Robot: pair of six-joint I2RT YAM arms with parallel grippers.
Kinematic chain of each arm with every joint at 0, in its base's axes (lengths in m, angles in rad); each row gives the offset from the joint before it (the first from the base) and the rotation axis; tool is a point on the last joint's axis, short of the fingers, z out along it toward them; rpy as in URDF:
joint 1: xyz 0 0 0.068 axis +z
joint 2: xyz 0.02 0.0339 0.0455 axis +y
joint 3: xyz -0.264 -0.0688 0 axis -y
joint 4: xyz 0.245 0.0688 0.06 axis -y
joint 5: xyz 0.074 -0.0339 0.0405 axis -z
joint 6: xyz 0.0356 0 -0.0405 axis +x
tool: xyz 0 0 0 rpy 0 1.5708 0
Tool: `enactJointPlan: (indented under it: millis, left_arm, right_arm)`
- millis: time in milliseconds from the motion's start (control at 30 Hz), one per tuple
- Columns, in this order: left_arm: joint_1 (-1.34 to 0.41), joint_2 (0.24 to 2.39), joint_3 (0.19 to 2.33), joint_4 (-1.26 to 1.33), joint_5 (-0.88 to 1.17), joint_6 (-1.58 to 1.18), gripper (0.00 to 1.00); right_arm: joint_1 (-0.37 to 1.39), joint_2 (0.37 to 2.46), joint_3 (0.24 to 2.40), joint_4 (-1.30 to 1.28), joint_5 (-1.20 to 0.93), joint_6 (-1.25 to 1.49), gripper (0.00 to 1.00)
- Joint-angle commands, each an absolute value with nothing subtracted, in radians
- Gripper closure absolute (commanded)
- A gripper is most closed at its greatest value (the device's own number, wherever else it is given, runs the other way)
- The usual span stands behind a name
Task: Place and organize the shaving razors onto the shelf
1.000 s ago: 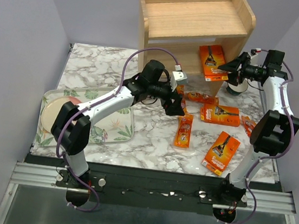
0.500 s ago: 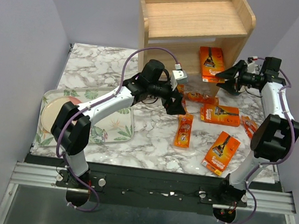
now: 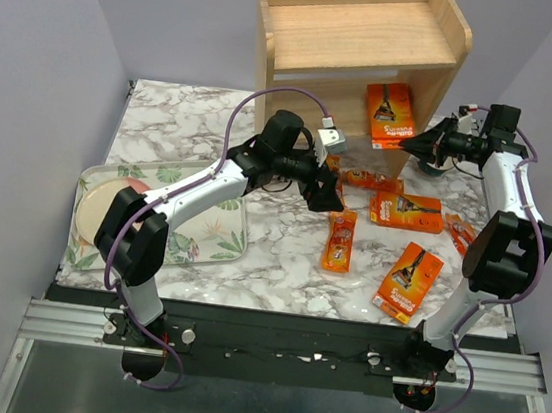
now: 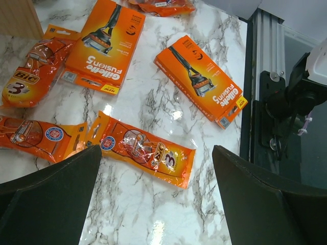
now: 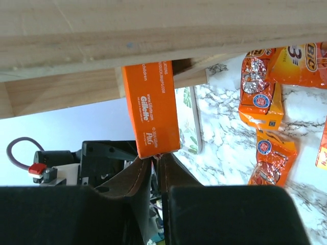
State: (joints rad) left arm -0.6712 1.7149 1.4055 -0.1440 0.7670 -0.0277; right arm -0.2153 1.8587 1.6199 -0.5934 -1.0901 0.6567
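Looks barely begun. Can count only one pack in place: the shelved pack [image 3: 390, 115], lying flat on the lower tier of the shelf [image 3: 357, 37], toward its right side. Shows the right gripper [image 3: 423, 142] at that pack's lower right corner with jaws drawn almost together; cannot tell from the wrist view whether pinching the corner or merely touching it. Leaves the rest flat on the marble surface [image 3: 185, 125] in front of the shelf: the far blister pack [image 3: 370, 180], the middle Gillette card [image 3: 406, 210], the BIC blister pack [image 3: 338, 240], the near Gillette card [image 3: 408, 280], the right-edge pack [image 3: 459, 232], and probably one more half hidden beside the left gripper [image 3: 326, 195]. Has that gripper hovering above these, jaws spread wide and holding nothing. Still to do, then: nearly all the lifting, plus the tidying on the tiers.
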Motion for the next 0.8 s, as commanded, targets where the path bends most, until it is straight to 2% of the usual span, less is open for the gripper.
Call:
enactJointPlan:
  millis: [0, 367, 600, 700, 733, 767]
  left_arm:
    - [-0.673, 1.721, 1.399, -0.130, 0.765, -0.038, 0.01]
    - [-0.673, 1.730, 1.405, -0.153, 0.759, -0.034, 0.01]
    - [-0.675, 1.743, 1.413, -0.153, 0.746, -0.046, 0.01]
    - [-0.676, 1.749, 1.411, -0.147, 0.718, -0.077, 0.01]
    - [-0.678, 1.750, 1.411, -0.147, 0.707, -0.086, 0.01]
    - [-0.677, 1.750, 1.411, -0.150, 0.703, -0.093, 0.01]
  right_arm:
    - [-0.219, 1.888, 1.644, -0.525, -1.092, 0.735, 0.83]
    - [-0.230, 1.999, 1.775, -0.525, -1.088, 0.761, 0.85]
    - [-0.242, 2.039, 1.818, -0.494, -1.092, 0.773, 0.82]
    - [-0.242, 2.039, 1.821, -0.474, -1.107, 0.779, 0.72]
    - [-0.242, 2.036, 1.821, -0.474, -1.111, 0.778, 0.58]
    - [-0.242, 2.028, 1.819, -0.483, -1.115, 0.770, 0.54]
